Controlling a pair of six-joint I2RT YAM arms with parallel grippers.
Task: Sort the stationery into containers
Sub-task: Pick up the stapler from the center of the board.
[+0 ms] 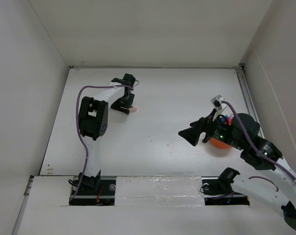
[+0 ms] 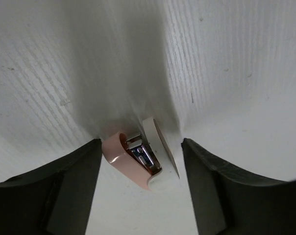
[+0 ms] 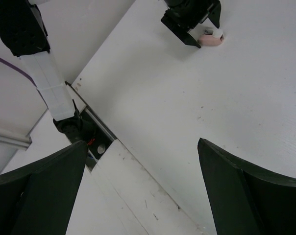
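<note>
Left gripper (image 2: 141,149) jaws apart, straddling small pink-white stationery item (image 2: 131,159) on tabletop (image 1: 162,98) without touching; right gripper (image 3: 142,144) jaws wide apart near the orange tub (image 1: 219,144).

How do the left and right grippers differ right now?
The left gripper sits low, straddling the pink-and-white item at the far side of the table; the right gripper has only bare table between its fingers. The left gripper is far from the orange tub; the right gripper is close beside it. Both have jaws apart, holding nothing.
</note>
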